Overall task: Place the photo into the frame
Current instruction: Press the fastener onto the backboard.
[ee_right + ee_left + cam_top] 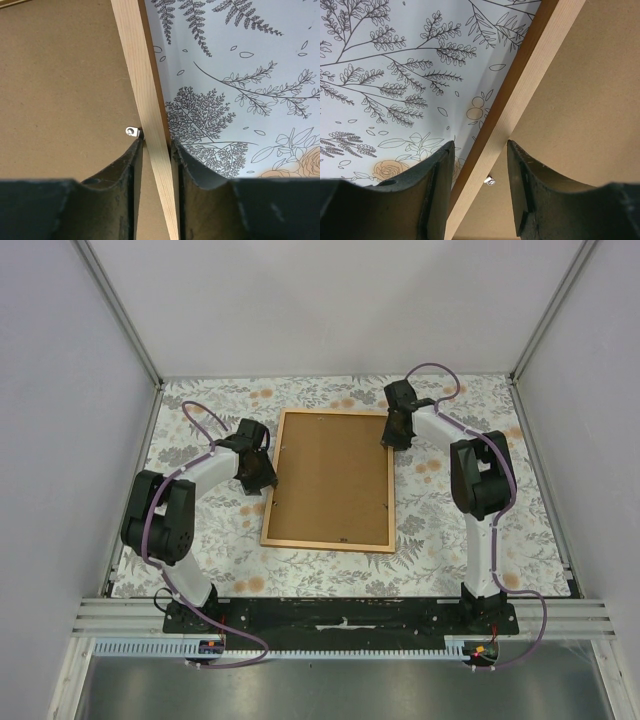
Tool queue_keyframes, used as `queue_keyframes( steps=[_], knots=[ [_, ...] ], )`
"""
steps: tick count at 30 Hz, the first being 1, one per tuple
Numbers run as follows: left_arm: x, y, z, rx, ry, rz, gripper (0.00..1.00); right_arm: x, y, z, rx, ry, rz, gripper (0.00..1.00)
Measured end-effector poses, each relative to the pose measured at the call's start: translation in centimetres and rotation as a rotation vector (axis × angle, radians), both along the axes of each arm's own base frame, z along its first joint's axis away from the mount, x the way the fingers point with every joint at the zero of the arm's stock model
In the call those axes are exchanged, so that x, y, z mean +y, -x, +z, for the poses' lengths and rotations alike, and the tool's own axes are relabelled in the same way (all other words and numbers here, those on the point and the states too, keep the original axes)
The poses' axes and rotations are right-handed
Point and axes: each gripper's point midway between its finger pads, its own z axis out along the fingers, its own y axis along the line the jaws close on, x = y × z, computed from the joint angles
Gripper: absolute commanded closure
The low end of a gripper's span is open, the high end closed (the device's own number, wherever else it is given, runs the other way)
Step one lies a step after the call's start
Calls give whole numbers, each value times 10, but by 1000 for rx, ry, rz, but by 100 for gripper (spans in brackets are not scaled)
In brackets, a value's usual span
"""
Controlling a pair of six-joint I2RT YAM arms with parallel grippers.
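Observation:
The frame (pixel 326 541) lies back-up in the middle of the table, with a plain brown backing board (pixel 333 475) filling it. The photo is hidden. My left gripper (pixel 262 478) is at the frame's left rail; in the left wrist view it (pixel 479 150) is open, its jaws straddling the light wood rail (pixel 530 65) with gaps on both sides. My right gripper (pixel 393 435) is at the right rail near the far corner; in the right wrist view it (pixel 155 145) is shut on the rail (pixel 137 65).
A floral cloth (pixel 440 510) covers the table. Small metal tabs sit at the rails' inner edges, one by the left jaws (pixel 490 180) and one by the right jaws (pixel 131 131). White walls enclose the table on three sides.

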Motion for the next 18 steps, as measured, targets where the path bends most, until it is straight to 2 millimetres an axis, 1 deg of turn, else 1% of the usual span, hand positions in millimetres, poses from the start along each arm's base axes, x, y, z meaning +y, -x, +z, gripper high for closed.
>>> queue_keyframes(
  steps=[1, 5, 10, 13, 16, 18],
  knots=[
    [0, 0, 0, 0, 0, 0, 48, -1, 0, 0, 2, -1, -2, 71],
    [0, 0, 0, 1, 2, -1, 48, -3, 0, 0, 7, 1, -1, 82],
    [-1, 0, -3, 7, 1, -2, 48, -3, 1, 0, 7, 4, 7, 90],
    [0, 1, -5, 13, -1, -2, 48, -3, 1, 1, 7, 5, 9, 99],
    [0, 1, -5, 14, -1, -1, 47, -3, 1, 1, 7, 5, 10, 100],
    [0, 2, -4, 19, -4, 0, 43, -4, 0, 1, 8, 4, 7, 100]
  ],
)
